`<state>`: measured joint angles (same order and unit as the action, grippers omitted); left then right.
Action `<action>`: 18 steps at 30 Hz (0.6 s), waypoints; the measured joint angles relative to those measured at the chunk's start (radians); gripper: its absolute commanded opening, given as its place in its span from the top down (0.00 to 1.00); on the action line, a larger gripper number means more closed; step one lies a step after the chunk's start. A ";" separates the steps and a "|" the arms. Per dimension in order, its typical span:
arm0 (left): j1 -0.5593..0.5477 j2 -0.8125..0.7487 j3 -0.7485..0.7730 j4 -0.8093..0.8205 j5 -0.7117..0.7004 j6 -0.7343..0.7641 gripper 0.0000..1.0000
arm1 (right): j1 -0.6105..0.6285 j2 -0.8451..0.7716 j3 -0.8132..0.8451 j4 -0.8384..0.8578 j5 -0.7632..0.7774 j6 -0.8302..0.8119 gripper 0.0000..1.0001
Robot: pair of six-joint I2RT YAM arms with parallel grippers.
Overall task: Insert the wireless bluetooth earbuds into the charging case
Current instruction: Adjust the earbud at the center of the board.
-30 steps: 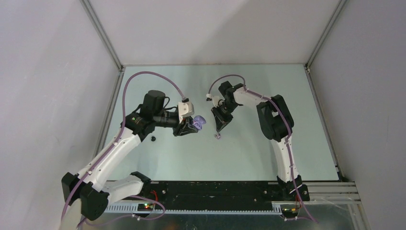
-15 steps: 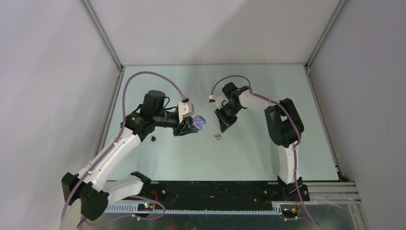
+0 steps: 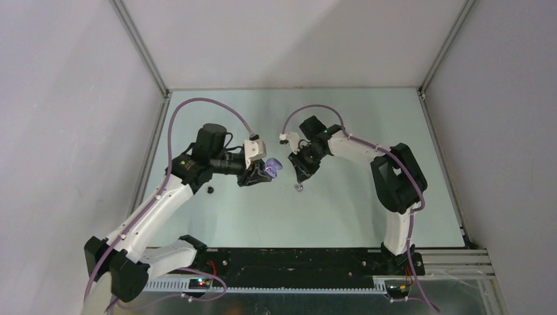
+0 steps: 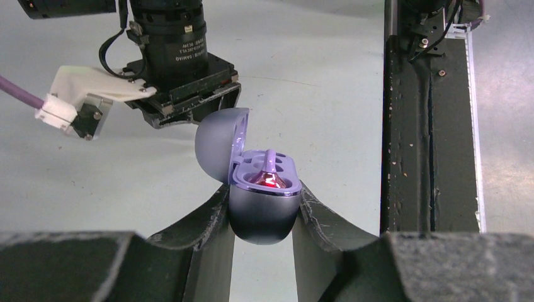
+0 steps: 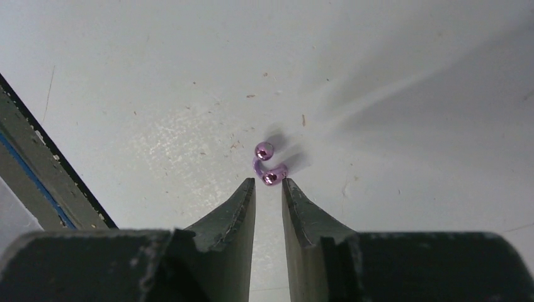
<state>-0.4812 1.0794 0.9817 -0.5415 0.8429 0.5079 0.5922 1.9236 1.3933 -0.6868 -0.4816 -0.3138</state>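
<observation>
Toward the left of the table [image 3: 341, 210], a black bud [image 3: 209, 190] lies alone on the surface, near the left arm's wrist and apart from everything else. Just right of it, the left gripper [image 4: 263, 196] is clamped on the case [image 4: 263, 217], a finger pressed against each side of its rounded lower shell, holding it off the table. The lid [image 4: 219, 146] stands swung open toward the left wrist view's left. Inside the wells a pale purple piece [image 4: 269, 162] sits with a red glow beside it; whether it is fully seated I cannot tell. Further right, a loose purple bud [image 5: 267, 165] rests on the table, showing two shiny rounded knobs. The right gripper [image 5: 268, 184] points down at it, fingers slightly parted with nothing between them, their tips a few centimetres above the bud.
</observation>
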 measured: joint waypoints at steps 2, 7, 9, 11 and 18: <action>0.000 -0.001 0.000 0.000 0.000 0.000 1.00 | 0.014 0.000 0.000 0.009 0.011 -0.003 0.72; 0.000 -0.003 0.000 0.000 0.000 0.001 1.00 | 0.036 0.002 -0.001 0.026 0.055 -0.003 0.70; 0.000 -0.003 0.000 0.000 0.000 0.001 1.00 | 0.039 0.003 -0.003 0.029 0.076 -0.006 0.69; 0.000 -0.003 0.000 0.000 0.000 0.001 1.00 | 0.043 0.003 -0.006 0.030 0.093 -0.010 0.68; 0.000 -0.004 0.000 0.000 0.000 0.001 1.00 | 0.050 0.006 -0.017 0.033 0.133 -0.024 0.66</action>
<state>-0.4812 1.0752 0.9817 -0.5415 0.8429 0.5091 0.6426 1.9301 1.3762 -0.6540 -0.3485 -0.3374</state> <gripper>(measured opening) 0.373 0.336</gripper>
